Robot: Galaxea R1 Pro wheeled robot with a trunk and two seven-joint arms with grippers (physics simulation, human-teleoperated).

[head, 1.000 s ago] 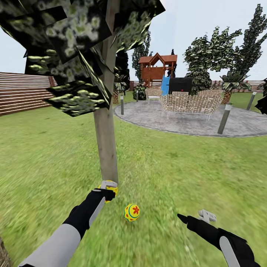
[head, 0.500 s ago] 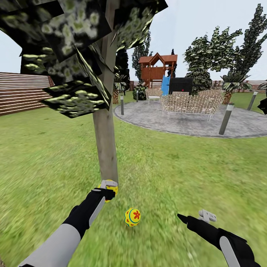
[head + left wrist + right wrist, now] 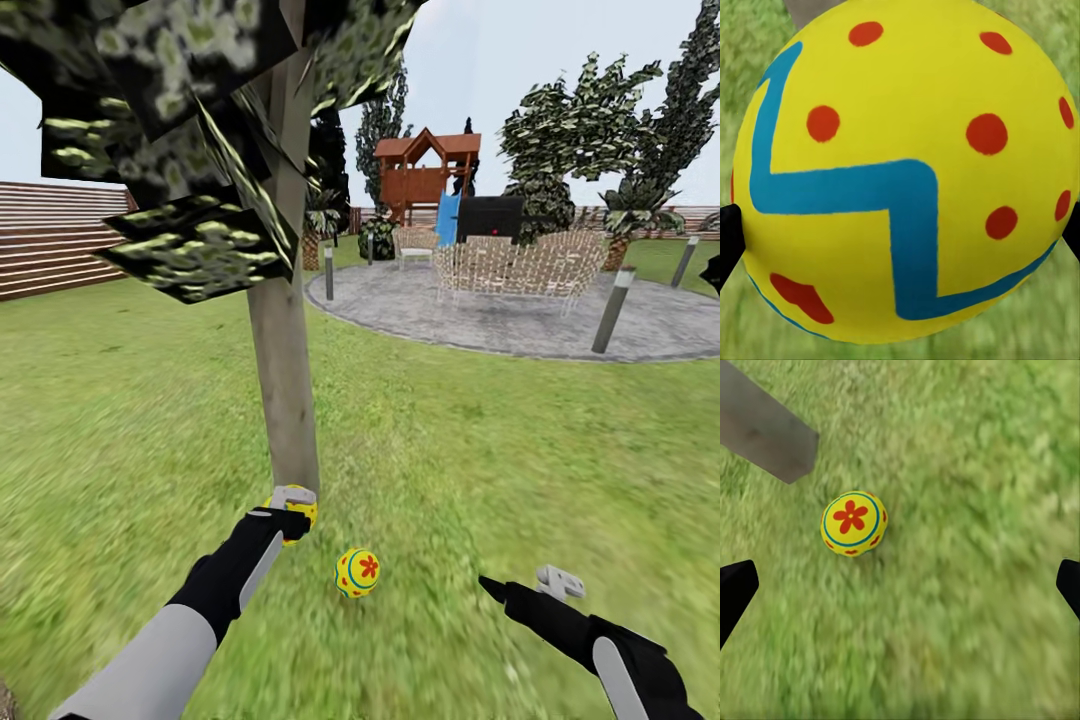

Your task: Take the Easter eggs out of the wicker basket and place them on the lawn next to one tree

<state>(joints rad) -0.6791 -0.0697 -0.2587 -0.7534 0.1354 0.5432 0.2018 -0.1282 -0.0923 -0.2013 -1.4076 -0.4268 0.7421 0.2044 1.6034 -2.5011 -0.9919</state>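
Yellow egg (image 3: 900, 172) gripped in left pincer (image 3: 291, 511) at tree (image 3: 284, 400) base; right pincer (image 3: 535, 585) spread wide, empty; second egg (image 3: 357, 572) on lawn (image 3: 480, 440).

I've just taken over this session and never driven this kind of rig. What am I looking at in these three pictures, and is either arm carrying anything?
The large picture comes from the robot's head camera, looking down over its two black-sleeved arms in a simulated garden. The other two come from cameras mounted on each wrist, looking along the fingers.

The left gripper sits at the foot of the tree and is shut on a yellow Easter egg; its wrist camera shows that egg close up, with a blue zigzag and red dots.

The right gripper is open and holds nothing. Its wrist camera looks at a second egg, with a red flower, lying on the lawn close to the trunk. That egg also shows between the arms in the head view.
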